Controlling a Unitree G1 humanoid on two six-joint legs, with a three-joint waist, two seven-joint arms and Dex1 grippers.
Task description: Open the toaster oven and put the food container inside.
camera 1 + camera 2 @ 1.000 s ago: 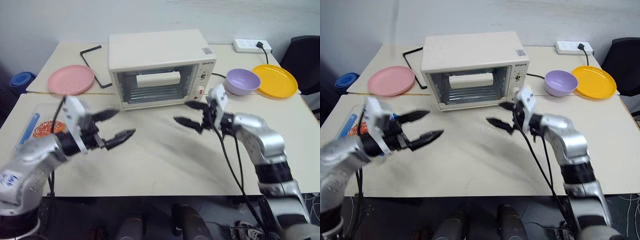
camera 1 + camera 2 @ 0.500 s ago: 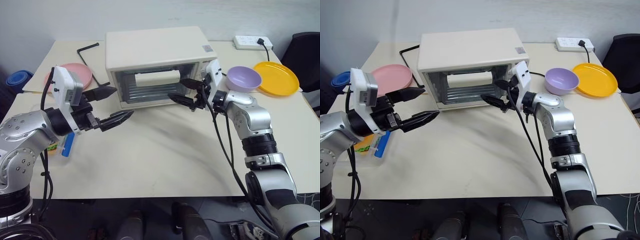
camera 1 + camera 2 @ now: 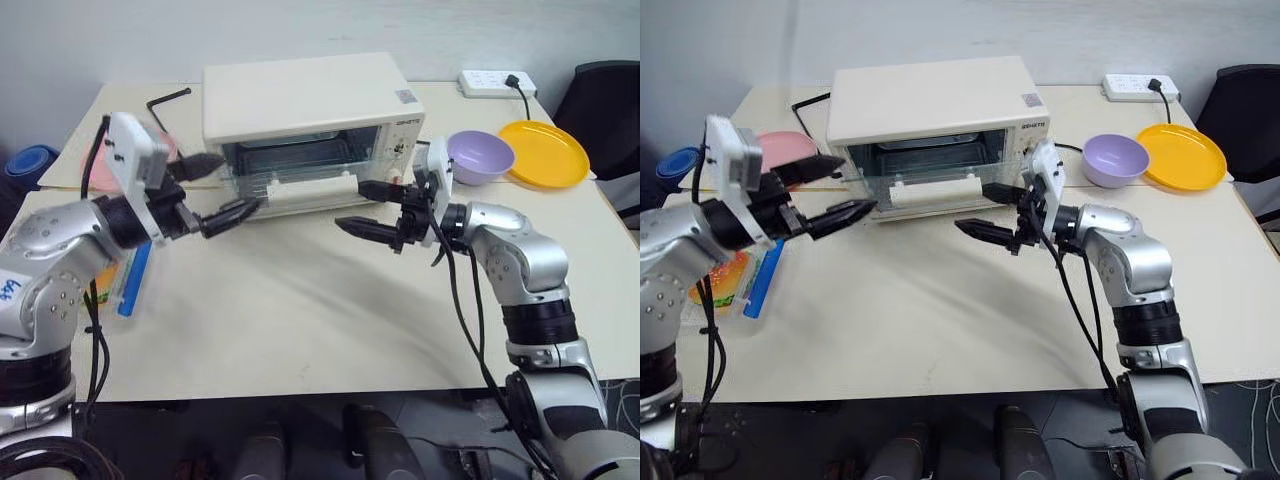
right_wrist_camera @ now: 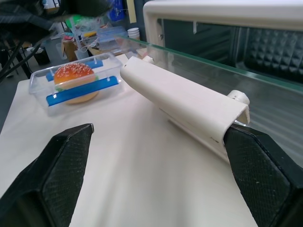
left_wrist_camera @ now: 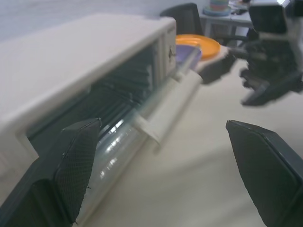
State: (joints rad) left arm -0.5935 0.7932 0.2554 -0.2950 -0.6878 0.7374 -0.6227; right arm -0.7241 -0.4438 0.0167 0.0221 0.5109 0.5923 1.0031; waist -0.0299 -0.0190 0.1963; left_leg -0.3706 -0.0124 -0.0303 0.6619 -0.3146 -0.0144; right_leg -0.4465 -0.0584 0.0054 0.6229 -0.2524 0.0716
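Cream-white boxy toaster oven (image 3: 305, 125) at upper centre, its glass door (image 3: 930, 183) partly lowered and the white bar handle (image 4: 182, 112) swung forward: opening still under way. Clear plastic food container (image 4: 75, 83) with blue clips and burger sits on the table at left, awaiting loading. Left gripper (image 3: 218, 190) and right gripper (image 3: 372, 208) both spread wide, empty.

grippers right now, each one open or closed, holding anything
Left end effector: open, holding nothing, by the toaster oven.
Right end effector: open, holding nothing, in front of the partly lowered door handle.
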